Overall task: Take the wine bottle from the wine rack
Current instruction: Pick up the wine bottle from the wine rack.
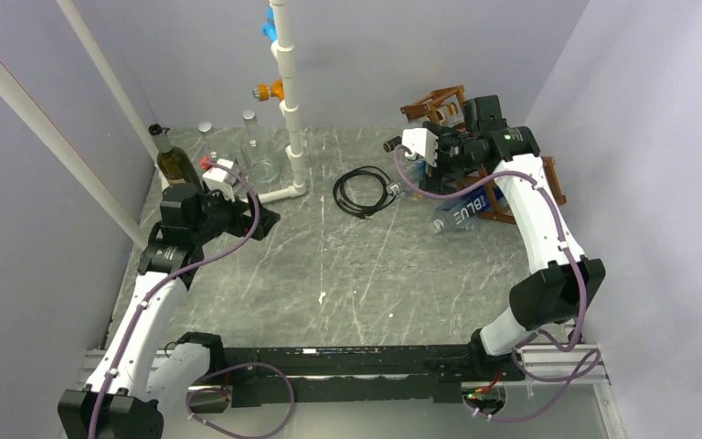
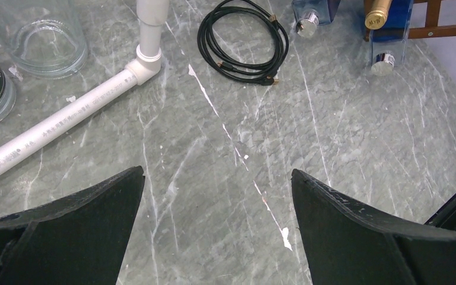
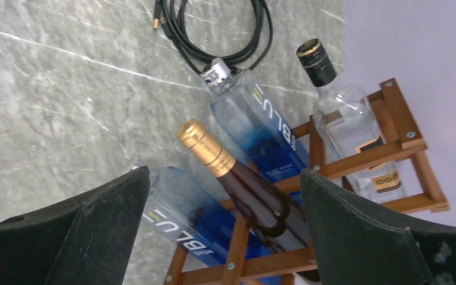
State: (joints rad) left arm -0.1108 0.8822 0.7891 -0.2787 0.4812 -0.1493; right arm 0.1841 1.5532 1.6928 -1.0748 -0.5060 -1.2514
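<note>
Both grippers wide, empty.

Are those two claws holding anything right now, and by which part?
Nothing is held. The left gripper hangs open over the table; the right gripper is open above the gold-capped wine bottle in the wine rack, not touching it.

Wine rack: reddish-brown wood, you'll find.
Wine bottle: dark glass; look for the gold foil on its neck.
Blue bottles: clear shading to blue, white lettering, silver caps.
Clear bottle: colourless, black cap ringed with gold.
Table: your grey-green marble pattern, white veins.
Cable: black.
Pipe: white.
</note>
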